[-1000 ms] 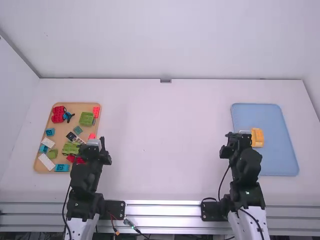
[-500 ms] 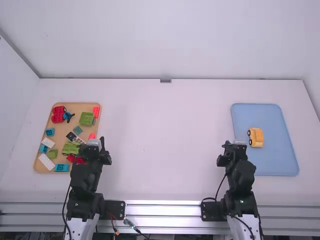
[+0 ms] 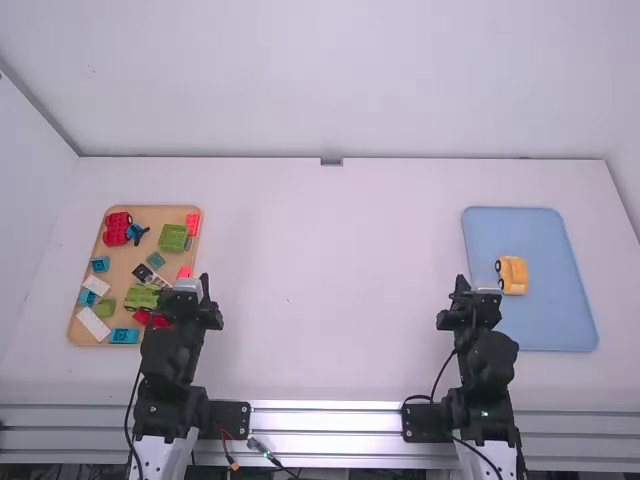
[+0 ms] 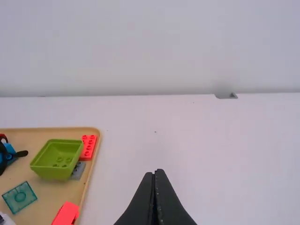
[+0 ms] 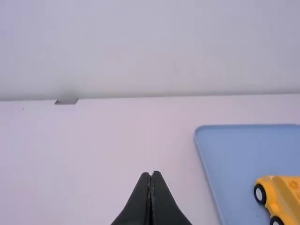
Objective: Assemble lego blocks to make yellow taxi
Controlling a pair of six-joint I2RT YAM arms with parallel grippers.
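A yellow-orange toy car [image 3: 512,275] with black wheels stands on the blue tray [image 3: 560,300]; in the right wrist view the car [image 5: 283,196] is partly cut off at the corner. My right gripper [image 3: 474,290] hangs left of the car and nearer the camera, apart from it; its fingers meet, so this gripper [image 5: 150,174] is shut on nothing. Over the right edge of the wooden tray [image 3: 150,217] is my left gripper [image 3: 190,284]. Seen from its own wrist, the left gripper [image 4: 154,172] is also shut with nothing held.
On the wooden tray lie several loose pieces: a red block [image 3: 117,229], a green block [image 3: 173,237], a blue block [image 3: 124,335] and white plates [image 3: 93,323]. A wide stretch of white table [image 3: 330,290] separates the two trays.
The right arm has drawn back from the toy car toward the camera and left, then shifted slightly right and forward, exposing the whole car. The left arm has kept still.
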